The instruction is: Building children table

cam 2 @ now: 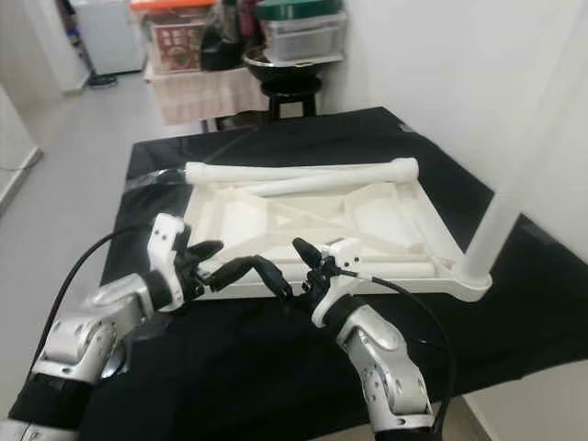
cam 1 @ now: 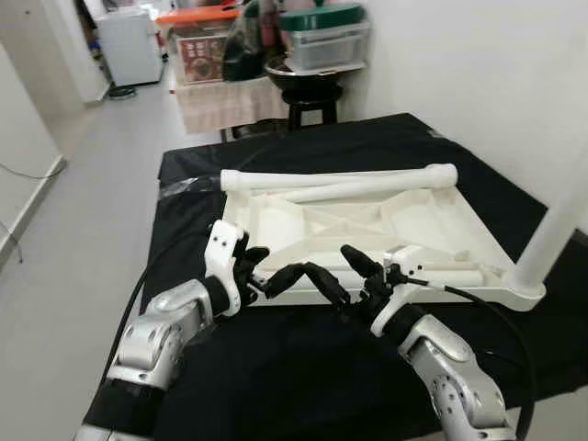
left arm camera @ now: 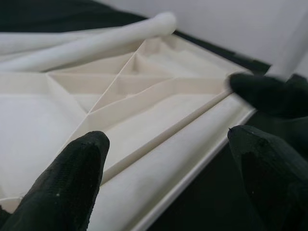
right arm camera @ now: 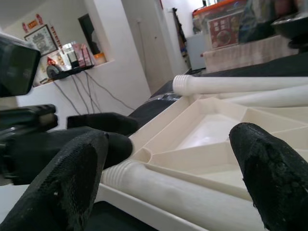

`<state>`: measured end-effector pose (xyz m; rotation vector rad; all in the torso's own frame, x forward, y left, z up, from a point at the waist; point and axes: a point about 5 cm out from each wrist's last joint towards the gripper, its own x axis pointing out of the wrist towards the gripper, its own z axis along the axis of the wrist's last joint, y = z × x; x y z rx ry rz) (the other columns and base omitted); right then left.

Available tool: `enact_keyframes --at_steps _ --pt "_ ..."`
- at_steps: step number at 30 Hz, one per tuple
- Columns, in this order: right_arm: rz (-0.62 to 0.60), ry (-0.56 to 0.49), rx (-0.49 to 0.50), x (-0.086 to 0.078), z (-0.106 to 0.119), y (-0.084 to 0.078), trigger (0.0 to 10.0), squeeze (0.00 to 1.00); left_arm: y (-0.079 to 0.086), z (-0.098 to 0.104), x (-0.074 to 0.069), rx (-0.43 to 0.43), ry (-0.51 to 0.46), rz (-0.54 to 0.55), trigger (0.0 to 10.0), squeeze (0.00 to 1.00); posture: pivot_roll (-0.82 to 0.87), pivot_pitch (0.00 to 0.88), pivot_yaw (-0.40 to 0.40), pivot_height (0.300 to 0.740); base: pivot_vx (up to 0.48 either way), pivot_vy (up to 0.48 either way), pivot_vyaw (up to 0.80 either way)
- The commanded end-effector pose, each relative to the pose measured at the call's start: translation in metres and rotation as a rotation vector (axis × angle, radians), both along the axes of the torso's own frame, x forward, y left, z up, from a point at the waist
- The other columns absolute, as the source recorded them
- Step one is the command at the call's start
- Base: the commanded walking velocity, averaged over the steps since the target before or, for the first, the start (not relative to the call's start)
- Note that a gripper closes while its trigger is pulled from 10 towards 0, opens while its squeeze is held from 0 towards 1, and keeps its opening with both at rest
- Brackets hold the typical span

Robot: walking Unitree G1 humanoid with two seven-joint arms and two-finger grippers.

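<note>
Tabletop (cam 1: 386, 225), white plastic and lying underside up, rests on the black-covered table (cam 1: 276, 386). 2 loose white legs (cam 1: 340, 176) lie along its far edge; 1 leg (cam 1: 551, 234) stands upright at its right near corner. Left gripper (cam 1: 289, 276) and right gripper (cam 1: 354, 276) sit at the tabletop's near rim, fingers parted, gripping nothing.
</note>
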<state>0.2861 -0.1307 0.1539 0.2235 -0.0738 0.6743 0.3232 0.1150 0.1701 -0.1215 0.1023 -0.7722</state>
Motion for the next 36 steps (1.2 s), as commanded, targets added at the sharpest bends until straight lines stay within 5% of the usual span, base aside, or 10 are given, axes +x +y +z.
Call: enact_keyframes --at_steps 1,9,19,26,30,36 --pt "0.022 0.001 -0.008 -0.002 0.001 0.002 10.0 0.00 0.006 -0.011 0.006 0.074 0.052 0.062 10.0 0.00 -0.04 0.000 0.053 0.740 0.000 0.000 -0.80" --pt "0.029 0.005 -0.025 -0.002 -0.001 0.004 10.0 0.00 0.017 -0.012 0.014 0.153 0.055 0.218 10.0 0.00 -0.03 0.000 0.048 0.740 0.000 0.000 -0.80" --pt "-0.008 0.009 -0.063 0.001 -0.005 0.005 10.0 0.00 0.002 -0.013 -0.001 0.148 0.020 0.158 10.0 0.00 -0.02 0.000 0.045 0.740 0.000 0.000 -0.80" --pt "-0.026 0.021 -0.078 0.002 -0.009 0.006 10.0 0.00 -0.003 -0.013 -0.007 0.138 0.027 0.203 10.0 0.00 -0.01 0.000 0.049 0.740 0.000 0.000 0.00" --pt "-0.023 0.035 -0.100 0.001 -0.012 0.007 10.0 0.00 0.001 -0.015 -0.012 0.158 0.104 0.260 10.0 0.00 -0.01 0.000 0.049 0.740 0.000 0.000 0.00" --pt "-0.021 0.042 -0.138 0.001 -0.016 0.008 10.0 0.00 0.030 -0.024 -0.009 0.093 0.269 0.416 10.0 0.00 -0.01 0.000 0.041 0.740 0.000 0.000 0.00"
